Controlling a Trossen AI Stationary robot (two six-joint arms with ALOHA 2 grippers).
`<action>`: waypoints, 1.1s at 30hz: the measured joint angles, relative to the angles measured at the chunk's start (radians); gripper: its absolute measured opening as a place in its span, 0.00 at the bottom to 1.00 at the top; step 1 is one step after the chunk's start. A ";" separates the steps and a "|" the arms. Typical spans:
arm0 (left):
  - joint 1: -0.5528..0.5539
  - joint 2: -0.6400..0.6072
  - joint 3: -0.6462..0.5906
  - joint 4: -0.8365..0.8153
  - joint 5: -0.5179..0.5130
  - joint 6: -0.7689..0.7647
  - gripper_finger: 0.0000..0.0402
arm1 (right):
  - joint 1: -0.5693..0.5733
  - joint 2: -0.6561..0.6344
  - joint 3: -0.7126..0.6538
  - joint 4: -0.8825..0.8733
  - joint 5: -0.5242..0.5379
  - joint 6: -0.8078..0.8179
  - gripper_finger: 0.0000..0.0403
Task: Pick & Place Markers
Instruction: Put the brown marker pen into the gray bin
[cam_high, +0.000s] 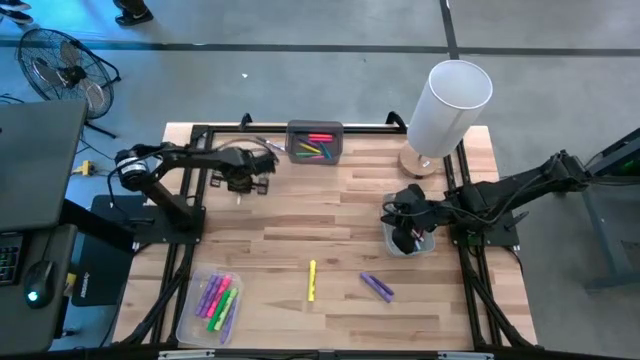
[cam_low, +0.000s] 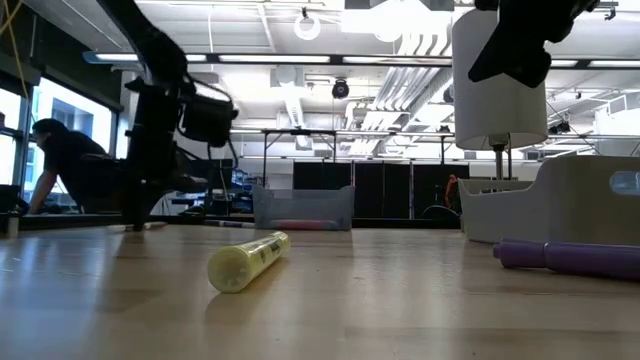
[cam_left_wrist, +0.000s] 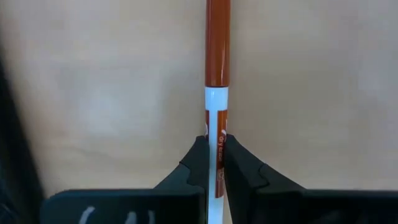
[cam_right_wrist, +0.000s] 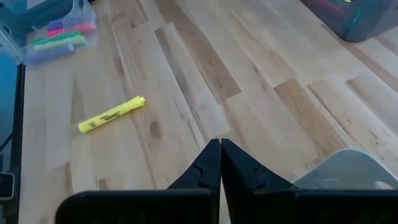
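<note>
An orange-red-capped marker (cam_left_wrist: 217, 43) with a white barrel lies on the wooden table at the far left, and my left gripper (cam_left_wrist: 214, 140) (cam_high: 243, 188) is shut on it. A yellow marker (cam_high: 312, 280) and two purple markers (cam_high: 377, 286) lie flat near the table's front. More markers lie in the grey tray (cam_high: 315, 142) at the far edge and in the clear tray (cam_high: 212, 305) at the near left. My right gripper (cam_right_wrist: 219, 144) (cam_high: 408, 232) hangs shut and empty over a small pale bin (cam_high: 408, 245) at the right. My left gripper pinches the marker's white barrel (cam_left_wrist: 215, 118), just behind the cap, between its two fingers. The fingers come from above, pointing down, one on each long side of the marker. The marker lies level at the table top; whether it is lifted I cannot tell.
A tall white cylinder on a round wooden base (cam_high: 447, 105) stands at the far right. Black frame rails (cam_high: 470, 285) run along the table's sides. Bare wood lies in the table's middle. A person (cam_low: 60, 165) bends over in the room beyond the table.
</note>
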 joint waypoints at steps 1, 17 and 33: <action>-0.044 0.001 0.015 -0.004 0.013 -0.005 0.04 | 0.008 0.000 0.000 -0.002 0.013 0.008 0.00; -0.499 0.003 0.293 0.240 0.014 -0.112 0.03 | 0.213 -0.005 0.000 -0.212 0.142 0.425 0.00; -0.532 0.114 0.606 0.711 -0.103 0.174 0.02 | 0.424 -0.115 0.000 -0.122 0.369 0.512 0.00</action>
